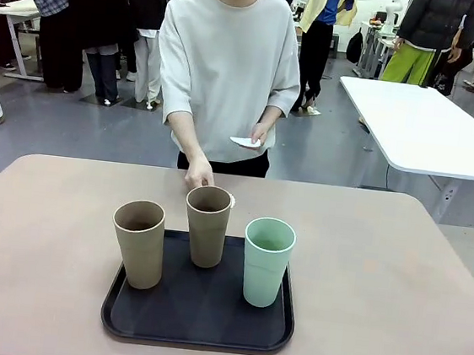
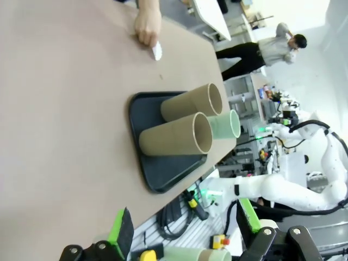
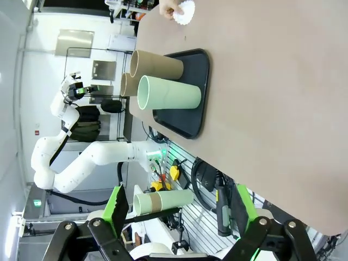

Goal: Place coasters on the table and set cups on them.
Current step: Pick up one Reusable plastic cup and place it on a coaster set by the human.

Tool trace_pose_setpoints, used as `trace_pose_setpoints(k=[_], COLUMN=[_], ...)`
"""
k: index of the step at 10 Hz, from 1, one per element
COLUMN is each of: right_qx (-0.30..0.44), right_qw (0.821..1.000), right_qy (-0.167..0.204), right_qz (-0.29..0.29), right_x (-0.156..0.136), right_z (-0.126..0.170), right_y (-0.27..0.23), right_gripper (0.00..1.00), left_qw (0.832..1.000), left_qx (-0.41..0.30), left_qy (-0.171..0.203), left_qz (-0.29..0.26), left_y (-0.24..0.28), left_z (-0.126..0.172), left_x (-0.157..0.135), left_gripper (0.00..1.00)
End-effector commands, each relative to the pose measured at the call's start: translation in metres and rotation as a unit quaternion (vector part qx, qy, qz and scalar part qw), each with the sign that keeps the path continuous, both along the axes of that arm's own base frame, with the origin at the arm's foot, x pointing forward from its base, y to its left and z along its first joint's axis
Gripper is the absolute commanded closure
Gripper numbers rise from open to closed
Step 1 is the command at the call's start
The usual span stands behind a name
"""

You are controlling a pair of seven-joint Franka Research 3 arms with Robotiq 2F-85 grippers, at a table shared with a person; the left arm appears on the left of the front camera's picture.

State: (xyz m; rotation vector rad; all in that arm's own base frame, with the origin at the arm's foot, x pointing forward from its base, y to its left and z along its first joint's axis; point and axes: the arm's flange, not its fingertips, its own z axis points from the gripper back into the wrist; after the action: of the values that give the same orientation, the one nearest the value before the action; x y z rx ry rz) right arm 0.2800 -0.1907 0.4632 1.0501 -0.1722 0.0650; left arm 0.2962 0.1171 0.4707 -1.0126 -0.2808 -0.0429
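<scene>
Cups (image 1: 207,225) standing on a black tray (image 1: 205,318) on the table (image 1: 397,271); left gripper (image 2: 185,225) and right gripper (image 3: 180,205) spread, empty.
They look light, stiff and smooth: grip mid-wall. Person's hand (image 1: 198,172) touches a flimsy coaster (image 3: 185,11) beyond the tray.

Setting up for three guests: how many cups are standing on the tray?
3. A tan cup at the black tray's left, a second tan cup in the middle, farther back, the mint green cup at the right. None looks hidden.

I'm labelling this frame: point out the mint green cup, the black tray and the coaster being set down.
mint green cup (image 1: 265,269): front view, outer wall.
black tray (image 1: 197,313): front view, bare floor.
coaster (image 3: 186,12): right wrist view, scalloped face.
</scene>
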Motion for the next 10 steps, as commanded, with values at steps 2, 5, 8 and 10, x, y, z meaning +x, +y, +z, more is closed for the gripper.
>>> trace_pose_setpoints(k=[2,5,8,10], right_qx=[-0.002,-0.002,-0.002,-0.002], right_qw=[1.000,1.000,1.000,1.000], right_qy=[0.003,0.003,0.003,0.003], right_qz=[-0.007,-0.007,-0.007,-0.007], right_x=[0.0014,0.0014,0.0014,0.0014], right_z=[-0.0002,-0.0002,-0.0002,-0.0002], right_y=[-0.0010,-0.0010,-0.0010,-0.0010], right_gripper=[0.00,0.00,0.00,0.00], left_qw=[1.000,1.000,1.000,1.000], left_qx=[0.000,0.000,0.000,0.000], left_qy=[0.001,0.001,0.001,0.001], left_qz=[-0.002,-0.002,-0.002,-0.002], left_y=[-0.0015,-0.0015,-0.0015,-0.0015], left_z=[0.0001,0.0001,0.0001,0.0001], left_x=[0.0008,0.0008,0.0008,0.0008], left_gripper=[0.00,0.00,0.00,0.00])
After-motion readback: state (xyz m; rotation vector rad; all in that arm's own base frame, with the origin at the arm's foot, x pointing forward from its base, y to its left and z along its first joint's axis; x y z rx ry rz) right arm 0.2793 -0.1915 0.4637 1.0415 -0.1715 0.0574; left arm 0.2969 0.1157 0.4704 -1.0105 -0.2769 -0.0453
